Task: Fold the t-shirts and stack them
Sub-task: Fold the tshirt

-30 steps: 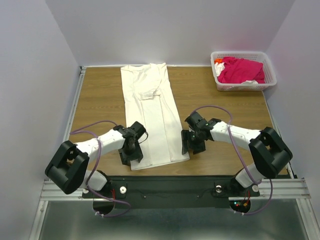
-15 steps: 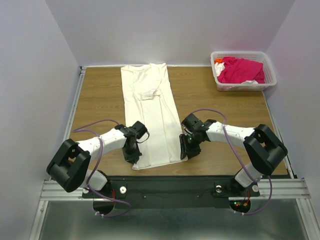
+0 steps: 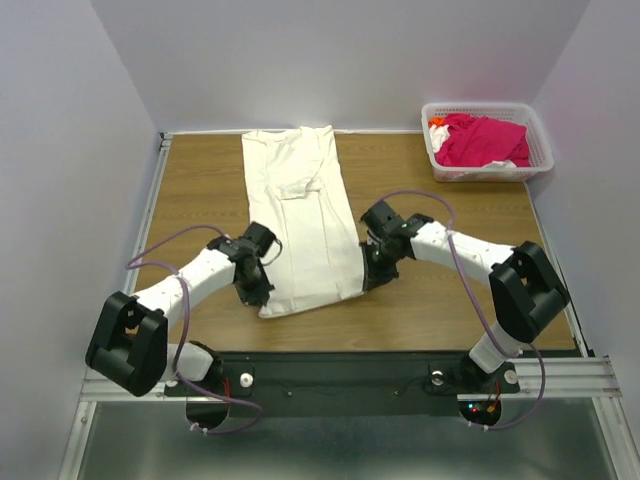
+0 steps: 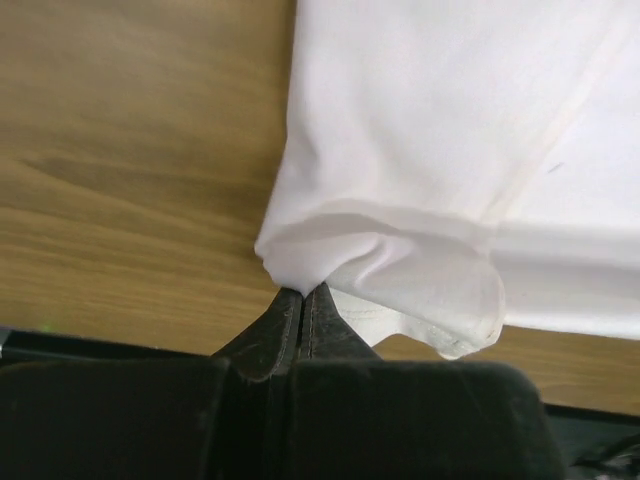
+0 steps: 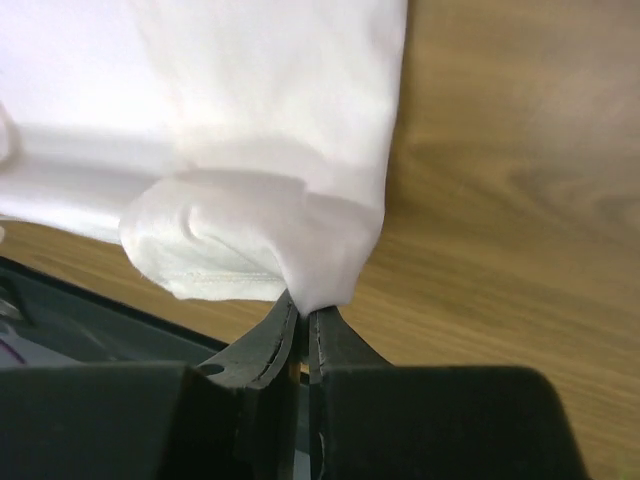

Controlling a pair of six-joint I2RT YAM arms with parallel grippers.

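The off-white t-shirt (image 3: 300, 215) lies as a long narrow strip down the middle of the table, sleeves folded in, collar at the far edge. My left gripper (image 3: 256, 292) is shut on its near left hem corner (image 4: 300, 262). My right gripper (image 3: 370, 280) is shut on the near right hem corner (image 5: 330, 265). Both corners are lifted off the wood, and the hem (image 3: 300, 303) sags between them. A magenta-pink t-shirt (image 3: 482, 140) lies crumpled in the basket at the back right.
The white lattice basket (image 3: 540, 135) stands at the far right corner, with a bit of orange and white cloth beside the pink one. Bare wooden table (image 3: 190, 200) lies on both sides of the shirt. The black front rail (image 3: 340, 370) runs between the arms' bases.
Both grippers have closed on the hem corners and moved away from the front edge, raising the shirt's near end. The strip now looks shorter.
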